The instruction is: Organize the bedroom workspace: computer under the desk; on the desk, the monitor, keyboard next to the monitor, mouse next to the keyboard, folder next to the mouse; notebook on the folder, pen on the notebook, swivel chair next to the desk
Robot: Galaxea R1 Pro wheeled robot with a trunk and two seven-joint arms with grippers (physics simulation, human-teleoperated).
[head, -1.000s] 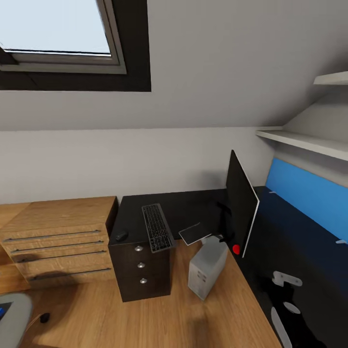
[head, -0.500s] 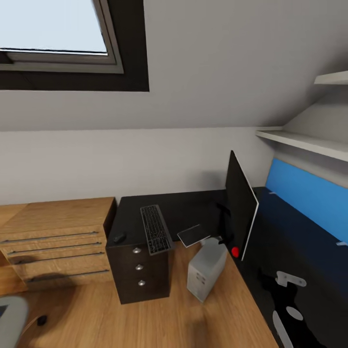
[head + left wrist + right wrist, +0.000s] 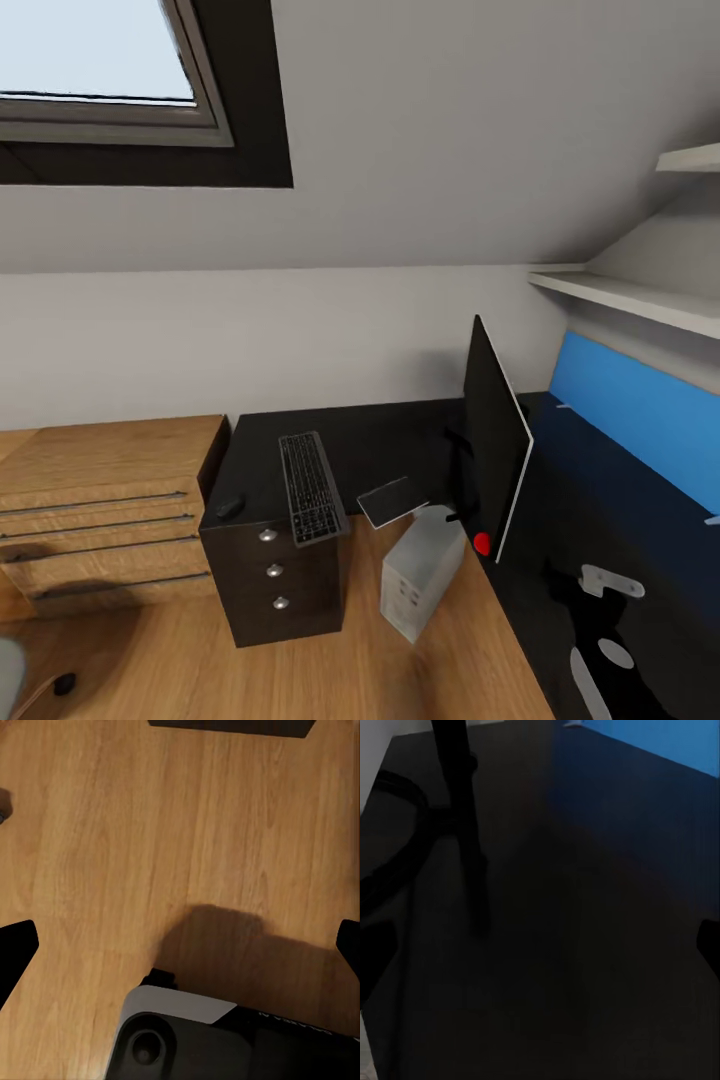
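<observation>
In the head view the black desk (image 3: pixel 400 440) carries the keyboard (image 3: pixel 308 488), with the mouse (image 3: pixel 229 506) beside it at the desk's corner. The monitor (image 3: pixel 495 450) stands edge-on at the desk's inner corner. The notebook (image 3: pixel 392 500) juts over the desk's edge above the computer (image 3: pixel 420 572), which stands on the floor. A grey sliver of the swivel chair (image 3: pixel 6 672) shows at the lower left. The folder and the pen are out of view. My left gripper (image 3: pixel 180 952) is open over the wood floor. My right gripper (image 3: pixel 540 952) is open over the desk top (image 3: pixel 585 907), near the monitor's stand (image 3: pixel 457 817).
Light oak drawers (image 3: pixel 90 510) stand against the desk's left end. A blue back panel (image 3: pixel 640 420) and wall shelves (image 3: pixel 630 295) run along the right. A skylight (image 3: pixel 90 70) sits in the sloped wall. Open plank floor (image 3: pixel 330 670) lies before the desk.
The camera has turned, so the whole scene has slid left and slightly down. The swivel chair has nearly left the frame. Nothing on the desk has moved.
</observation>
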